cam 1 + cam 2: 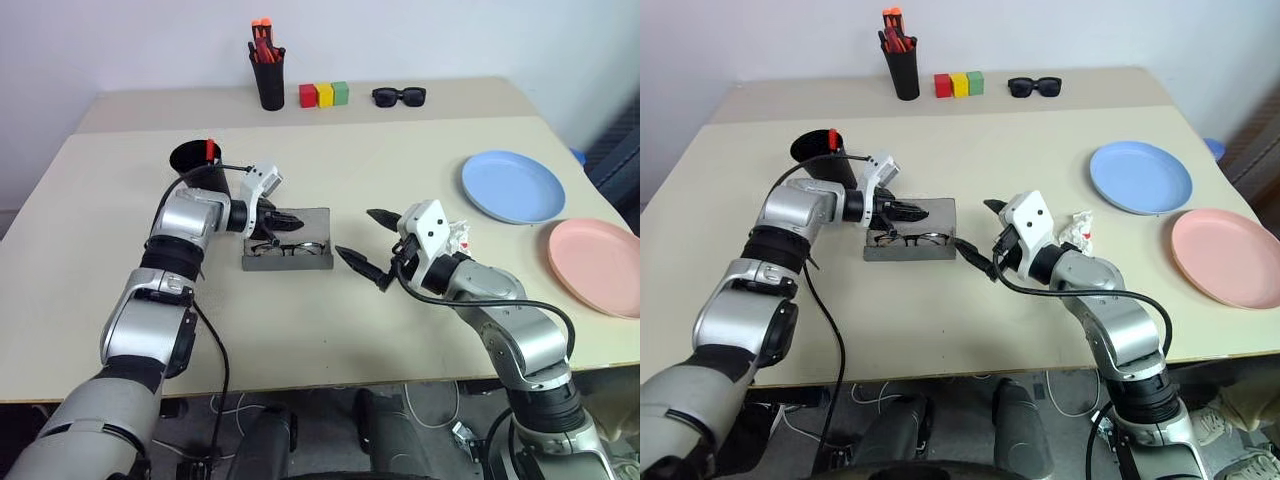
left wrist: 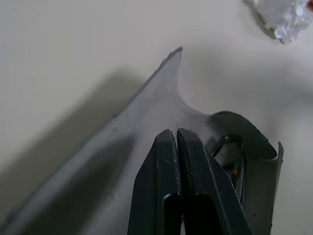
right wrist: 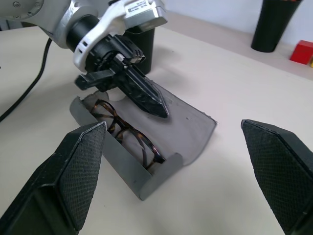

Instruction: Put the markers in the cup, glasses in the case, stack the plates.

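With the glasses (image 3: 128,133) already lying in the open case (image 3: 188,128) mid-counter, closing it looks like the step in hand: left fingers (image 3: 146,95) pressed shut over the lid (holding nothing), right fingers (image 1: 365,242) spread wide nearby. Next, fold the lid over.

A wide beige table (image 1: 330,330) stands against a plain white wall (image 1: 430,40), with cables on the floor beneath

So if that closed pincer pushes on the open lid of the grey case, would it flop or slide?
The case looks thin-walled and light, so it would probably slide on the smooth table. Its lid is open and likely swings on its hinge. The glasses inside look delicate and might shift.
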Available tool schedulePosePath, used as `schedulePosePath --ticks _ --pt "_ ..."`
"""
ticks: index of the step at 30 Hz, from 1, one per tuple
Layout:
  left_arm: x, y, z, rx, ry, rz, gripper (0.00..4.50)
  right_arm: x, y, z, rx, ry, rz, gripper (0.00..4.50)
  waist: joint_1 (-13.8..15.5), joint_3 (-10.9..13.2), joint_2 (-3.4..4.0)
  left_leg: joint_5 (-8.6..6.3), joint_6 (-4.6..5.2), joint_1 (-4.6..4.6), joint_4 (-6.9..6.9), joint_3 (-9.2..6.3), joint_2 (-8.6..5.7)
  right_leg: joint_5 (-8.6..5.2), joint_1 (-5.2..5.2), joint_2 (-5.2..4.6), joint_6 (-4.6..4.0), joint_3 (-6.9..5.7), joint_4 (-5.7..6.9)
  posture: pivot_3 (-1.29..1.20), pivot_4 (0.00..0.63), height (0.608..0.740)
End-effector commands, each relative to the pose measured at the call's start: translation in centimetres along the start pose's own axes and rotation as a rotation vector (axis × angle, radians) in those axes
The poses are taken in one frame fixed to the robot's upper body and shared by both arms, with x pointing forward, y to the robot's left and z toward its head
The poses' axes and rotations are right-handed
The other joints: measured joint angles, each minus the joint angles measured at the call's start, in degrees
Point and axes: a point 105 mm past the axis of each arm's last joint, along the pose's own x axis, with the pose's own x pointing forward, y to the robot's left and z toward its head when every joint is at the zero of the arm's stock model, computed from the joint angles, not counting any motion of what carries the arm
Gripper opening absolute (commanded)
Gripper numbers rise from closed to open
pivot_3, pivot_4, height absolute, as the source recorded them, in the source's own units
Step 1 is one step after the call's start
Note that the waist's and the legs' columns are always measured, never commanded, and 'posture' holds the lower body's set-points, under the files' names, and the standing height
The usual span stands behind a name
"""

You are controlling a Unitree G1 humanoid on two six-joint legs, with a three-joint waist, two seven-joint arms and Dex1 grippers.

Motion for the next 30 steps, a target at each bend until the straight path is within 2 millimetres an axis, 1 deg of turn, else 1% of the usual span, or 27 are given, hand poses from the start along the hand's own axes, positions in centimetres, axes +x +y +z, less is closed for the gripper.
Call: schedulePosePath --ticks 1,3,4,5,6,7,9,13,17,20,25,28,30 --pt "-0.8 0.7 5.2 0.158 -0.184 0.135 0.07 0.2 0.2 1.3 -0.033 -0.052 0.008 4.5 0.1 0.0 0.0 0.0 -0.01 0.0 0.0 0.0 0.0 0.0 0.0 0.0 0.0 0.0 -0.01 0.0 0.15 0.74" --pt "-0.6 1.4 5.5 0.178 -0.204 0.19 0.07 0.2 0.1 1.3 -0.034 -0.052 0.009 4.5 0.0 0.0 0.0 0.0 -0.01 0.0 0.0 0.0 0.0 0.0 0.0 0.0 0.0 0.0 -0.02 0.0 0.15 0.74" --pt "-0.4 1.5 5.1 0.188 -0.19 0.196 0.07 0.2 0.1 1.3 -0.035 -0.052 0.008 4.5 0.0 0.0 0.0 0.0 -0.01 0.01 0.0 0.0 0.0 0.0 0.0 0.0 0.0 0.0 -0.01 0.0 0.15 0.74" --pt "0.0 1.6 4.5 0.176 -0.174 0.197 0.07 0.2 0.1 1.3 -0.037 -0.053 0.008 4.5 0.0 0.0 0.01 0.0 -0.01 0.02 -0.01 0.01 0.0 0.0 0.0 0.0 0.0 0.0 -0.02 0.0 0.15 0.74" --pt "0.5 1.7 3.8 0.124 -0.163 0.19 0.07 0.3 0.0 1.3 -0.039 -0.054 0.008 4.5 -0.1 0.0 0.02 0.0 -0.01 0.03 -0.02 0.01 -0.01 0.0 0.01 0.0 0.0 0.0 -0.02 0.0 0.15 0.74" --pt "1.1 1.7 2.8 0.1 -0.132 0.179 0.07 0.3 0.0 1.3 -0.039 -0.054 0.007 4.5 -0.1 0.0 0.02 0.0 -0.01 0.04 -0.02 0.02 -0.01 0.0 0.01 0.0 0.0 0.0 -0.02 0.0 0.15 0.74" --pt "1.9 1.6 1.7 0.109 -0.093 0.169 0.07 0.4 -0.1 1.4 -0.041 -0.056 0.005 4.5 -0.2 0.0 0.02 0.0 0.0 0.05 -0.02 0.02 -0.01 0.0 0.01 0.0 0.0 0.0 0.0 0.0 0.15 0.74" --pt "2.6 1.1 1.6 0.048 -0.076 0.125 0.07 0.3 0.0 1.3 -0.043 -0.054 0.001 4.5 -0.2 0.0 0.01 0.0 0.0 0.03 -0.02 0.02 -0.01 0.0 0.01 0.0 0.0 0.0 0.0 0.0 0.15 0.74" --pt "2.2 1.1 2.1 0.094 -0.044 0.109 0.07 0.3 0.0 1.3 -0.051 -0.049 -0.004 4.5 -0.2 0.0 0.01 0.0 0.0 0.03 -0.02 0.02 -0.01 0.0 0.01 0.0 0.0 0.0 0.0 0.0 0.15 0.74" --pt "1.7 1.1 2.1 0.091 -0.024 0.088 0.07 0.3 0.0 1.4 -0.053 -0.055 -0.008 4.5 -0.2 0.0 0.01 0.0 0.0 0.02 -0.02 0.02 -0.01 0.0 0.01 0.0 0.0 0.0 0.0 0.0 0.15 0.74" --pt "0.8 0.3 2.7 0.029 -0.014 0.012 0.07 0.5 0.0 1.3 -0.056 -0.052 -0.011 4.5 -0.3 0.0 0.01 0.0 0.0 0.03 -0.02 0.02 -0.01 0.0 0.01 0.0 0.0 0.0 0.02 0.0 0.15 0.74" --pt "0.2 -0.4 2.2 0.0 0.015 -0.048 0.07 0.6 0.0 1.2 -0.061 -0.05 -0.012 4.5 -0.4 0.0 0.01 0.0 0.0 0.02 -0.02 0.02 -0.01 0.0 0.01 0.0 0.0 0.0 0.03 0.0 0.15 0.74" --pt "-0.2 -0.8 1.2 -0.016 0.049 -0.072 0.07 0.6 -0.2 1.3 -0.064 -0.052 -0.016 4.5 -0.5 0.0 0.01 0.0 0.0 0.02 -0.02 0.02 -0.01 0.0 0.01 0.0 0.0 0.0 0.05 0.0 0.15 0.74"
